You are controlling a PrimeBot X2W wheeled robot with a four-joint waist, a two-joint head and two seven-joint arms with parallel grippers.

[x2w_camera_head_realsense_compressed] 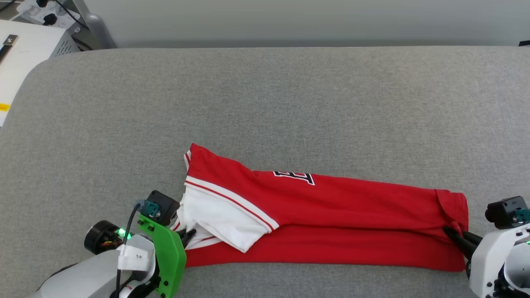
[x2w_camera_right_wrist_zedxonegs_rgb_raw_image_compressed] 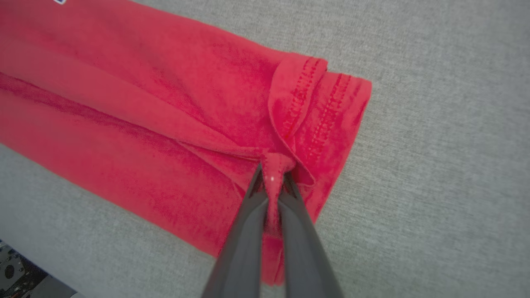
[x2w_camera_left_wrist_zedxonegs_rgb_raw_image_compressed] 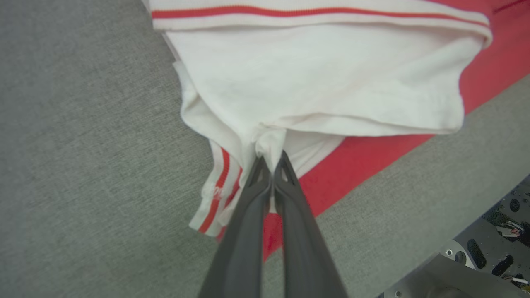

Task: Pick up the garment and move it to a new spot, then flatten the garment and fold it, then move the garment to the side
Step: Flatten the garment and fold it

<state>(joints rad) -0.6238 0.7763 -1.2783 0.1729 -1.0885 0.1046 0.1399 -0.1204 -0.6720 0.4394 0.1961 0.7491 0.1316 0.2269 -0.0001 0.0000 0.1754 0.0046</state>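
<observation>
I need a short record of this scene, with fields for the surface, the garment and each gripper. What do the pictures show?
surface: grey padded surface
garment: red garment, folded lengthwise into a long band, lying flat
sleeve: white sleeve on top at the robot's left end
left gripper: left gripper shut on white fabric at the sleeve end
right gripper: right gripper shut on a pinch of red fabric near the hem

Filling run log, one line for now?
left gripper: shut on garment, sleeve end | right gripper: shut on hem end | garment: folded lengthwise on grey surface
</observation>
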